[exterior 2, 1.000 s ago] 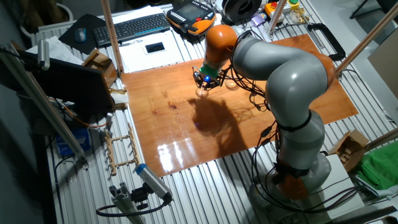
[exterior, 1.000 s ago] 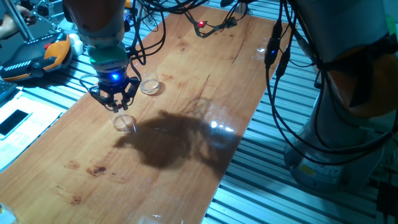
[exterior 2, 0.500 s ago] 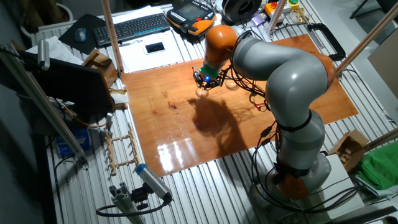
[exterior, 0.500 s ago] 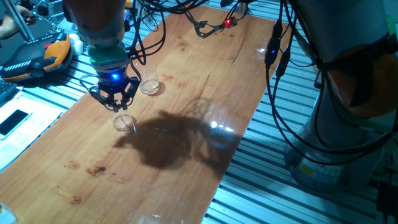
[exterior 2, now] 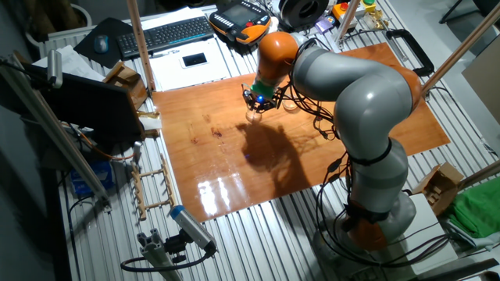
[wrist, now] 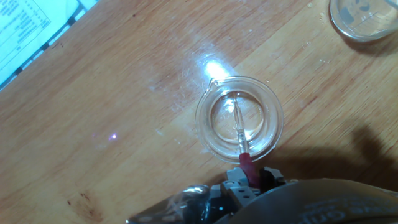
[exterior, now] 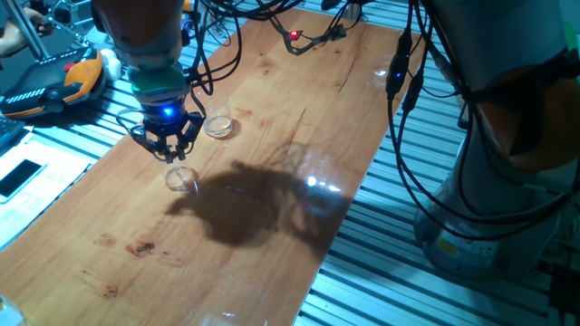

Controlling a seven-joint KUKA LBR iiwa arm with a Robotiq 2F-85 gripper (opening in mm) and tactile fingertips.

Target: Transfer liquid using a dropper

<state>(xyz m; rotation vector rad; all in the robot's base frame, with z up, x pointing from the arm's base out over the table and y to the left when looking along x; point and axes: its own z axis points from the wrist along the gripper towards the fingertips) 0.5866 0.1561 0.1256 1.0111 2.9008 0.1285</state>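
Observation:
My gripper (exterior: 168,149) hangs straight above a small clear cup (exterior: 181,177) on the wooden table (exterior: 299,136), near its left edge. In the hand view the dropper (wrist: 239,130) is a thin clear tube with a pink-red section close to the gripper (wrist: 249,180), which is shut on it. The tube's tip points down into the middle of the cup (wrist: 205,124). A second clear cup (exterior: 217,125) stands just beyond and shows at the top right corner (wrist: 364,18). From the other side, the cup shows just below the gripper (exterior 2: 256,105).
Black cables with a red light (exterior: 292,36) lie at the table's far end. An orange teach pendant (exterior: 54,81) and a keyboard (exterior 2: 168,35) sit off the table on the slatted bench. A printed sheet (wrist: 31,31) lies past the table edge.

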